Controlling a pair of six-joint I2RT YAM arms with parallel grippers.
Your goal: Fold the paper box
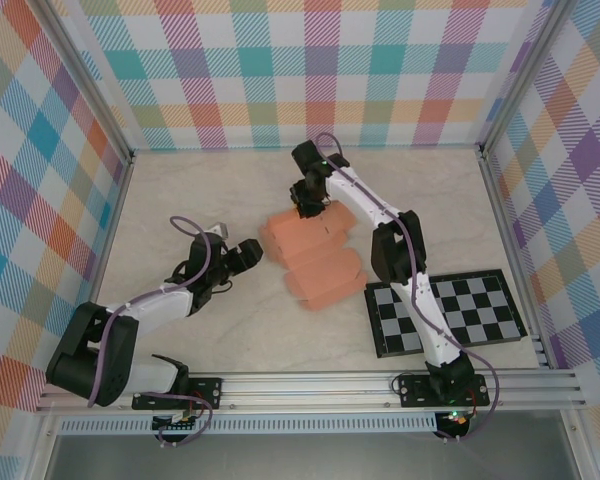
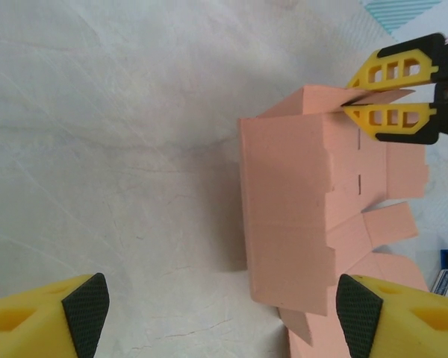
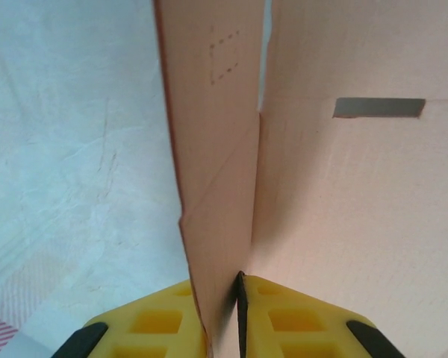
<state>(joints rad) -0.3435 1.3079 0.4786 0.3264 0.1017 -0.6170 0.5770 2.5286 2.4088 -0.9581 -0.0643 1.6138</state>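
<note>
Top view: the paper box (image 1: 315,255) sits mid-frame on the table (image 1: 180,200), half folded, with its far end pinched by the right gripper (image 1: 311,207). The left gripper (image 1: 245,255) is just left of it, and there's a checkered board (image 1: 460,305) at lower right. Left wrist view: jaws spread wide, box at right, its lower flaps cut off. Right wrist view: jaws clamped on an upright flap, the rest runs out of frame.
</note>
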